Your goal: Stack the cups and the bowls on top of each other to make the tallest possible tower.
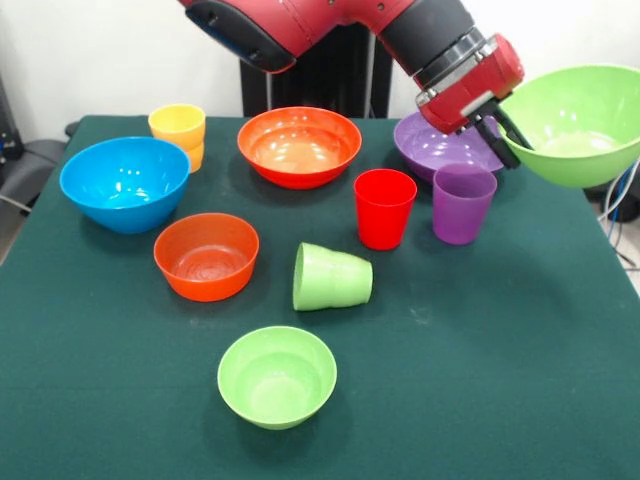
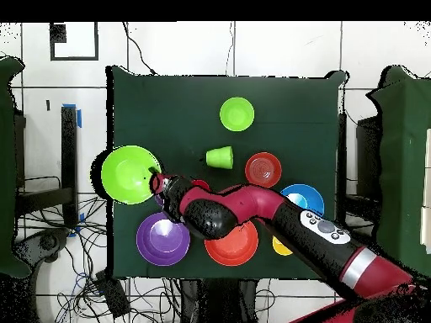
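Observation:
My gripper (image 1: 507, 137) is shut on the rim of the large light-green bowl (image 1: 580, 120) and holds it in the air over the table's right edge; overhead the gripper (image 2: 156, 179) and the bowl (image 2: 129, 174) show at the left. Left of it sit the large purple bowl (image 1: 440, 145) and the upright purple cup (image 1: 463, 203). The red cup (image 1: 385, 207) stands beside it. The light-green cup (image 1: 332, 277) lies on its side mid-table. The yellow cup (image 1: 178, 130) stands far left. No tower stands.
The large orange bowl (image 1: 299, 145) sits at the back middle and the blue bowl (image 1: 125, 182) at the left. The small orange-red bowl (image 1: 206, 255) and the small light-green bowl (image 1: 277, 375) sit nearer the front. The table's right edge (image 1: 600, 250) lies below the held bowl.

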Available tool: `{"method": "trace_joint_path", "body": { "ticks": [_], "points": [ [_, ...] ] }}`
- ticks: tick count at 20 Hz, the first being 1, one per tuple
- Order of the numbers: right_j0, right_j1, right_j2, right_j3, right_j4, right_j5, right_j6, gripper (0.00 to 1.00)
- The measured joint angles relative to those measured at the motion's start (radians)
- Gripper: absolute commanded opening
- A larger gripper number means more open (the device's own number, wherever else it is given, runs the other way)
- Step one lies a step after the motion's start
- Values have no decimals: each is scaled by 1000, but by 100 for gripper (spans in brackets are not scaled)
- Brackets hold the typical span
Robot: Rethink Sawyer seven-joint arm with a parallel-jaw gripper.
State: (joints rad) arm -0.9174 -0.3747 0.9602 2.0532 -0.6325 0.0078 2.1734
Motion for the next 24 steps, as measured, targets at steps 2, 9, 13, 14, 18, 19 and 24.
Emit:
{"method": "trace_joint_path", "body": {
  "ticks": [2, 9, 13, 14, 18, 19, 24],
  "points": [
    [-3, -1, 2, 0, 0, 4, 0, 0],
    [-70, -4, 30, -5, -1, 109, 0, 0],
    [-109, -5, 37, -35, -2, 204, 0, 0],
    [-113, -5, 38, -42, -3, 218, -1, 0],
    [-136, -4, 48, -106, -4, 325, -18, 0],
    [-138, -3, 50, -117, -4, 341, -21, 0],
    [-140, 5, 72, -199, -5, 428, -66, 0]
  ]
}}
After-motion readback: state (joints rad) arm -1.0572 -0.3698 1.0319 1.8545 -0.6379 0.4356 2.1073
